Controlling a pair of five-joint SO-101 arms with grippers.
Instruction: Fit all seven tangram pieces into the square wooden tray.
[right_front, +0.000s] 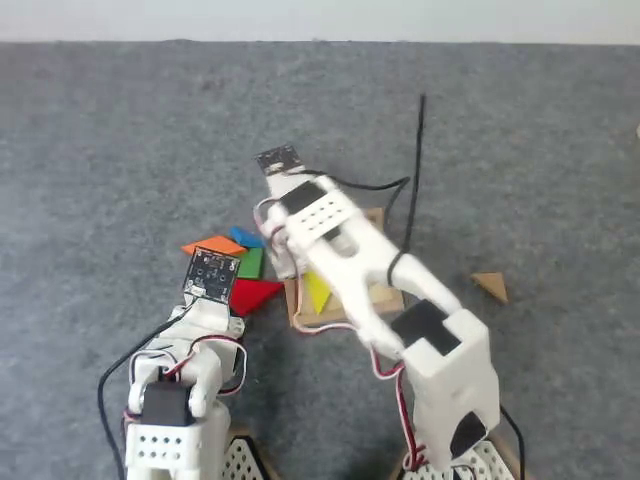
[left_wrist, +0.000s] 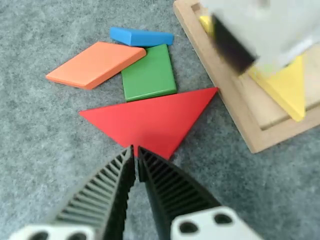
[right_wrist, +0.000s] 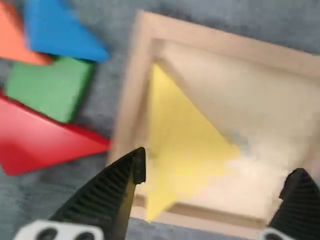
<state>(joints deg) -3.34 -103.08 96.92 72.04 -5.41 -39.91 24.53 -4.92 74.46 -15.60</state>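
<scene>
Over the square wooden tray (right_wrist: 129, 95) the right gripper (right_wrist: 220, 167) is held with fingers spread wide, nothing between them. A yellow triangle (right_wrist: 185, 150) is seated inside, against one rim. Beside the tray, a red triangle (left_wrist: 150, 120), green square (left_wrist: 149, 72), orange parallelogram (left_wrist: 95, 64) and blue triangle (left_wrist: 141, 36) are clustered on grey carpet (right_front: 120, 150) (green touching red). The left gripper (left_wrist: 136, 150) is pressed closed, tips at the red triangle's edge. A tan triangle (right_front: 490, 286) is noted well apart.

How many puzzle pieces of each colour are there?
orange parallelogram piece: 1
blue flat piece: 1
green square piece: 1
red triangle piece: 1
yellow triangle piece, in the square wooden tray: 1
tan triangle piece, lying apart from the rest: 1
Total: 6 pieces in sight
</scene>
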